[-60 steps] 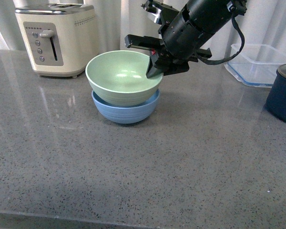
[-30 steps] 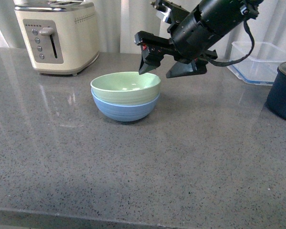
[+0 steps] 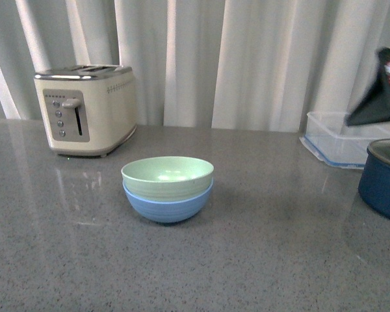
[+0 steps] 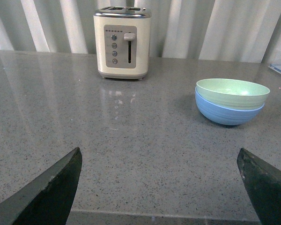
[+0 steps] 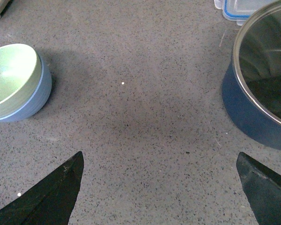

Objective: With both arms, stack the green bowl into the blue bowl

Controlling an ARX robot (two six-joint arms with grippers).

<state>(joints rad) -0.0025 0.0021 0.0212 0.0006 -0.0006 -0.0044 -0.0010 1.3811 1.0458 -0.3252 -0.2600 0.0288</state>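
Note:
The green bowl (image 3: 167,176) sits nested inside the blue bowl (image 3: 168,204) at the middle of the grey counter. Both also show in the left wrist view, green bowl (image 4: 232,90) in blue bowl (image 4: 228,112), and in the right wrist view, green bowl (image 5: 11,77) in blue bowl (image 5: 35,101). My right gripper (image 5: 159,187) is open and empty above bare counter between the bowls and the navy pot. A blurred part of it shows at the right edge of the front view (image 3: 382,91). My left gripper (image 4: 159,185) is open and empty, low over the counter's front edge, well away from the bowls.
A cream toaster (image 3: 88,108) stands at the back left. A dark navy pot with a metal rim (image 3: 385,179) stands at the right edge, with a clear plastic container (image 3: 341,138) behind it. White curtains hang behind the counter.
The right arm has let go of the green bowl and pulled away to the right and up, out of most of the front view. The green bowl has settled level inside the blue bowl.

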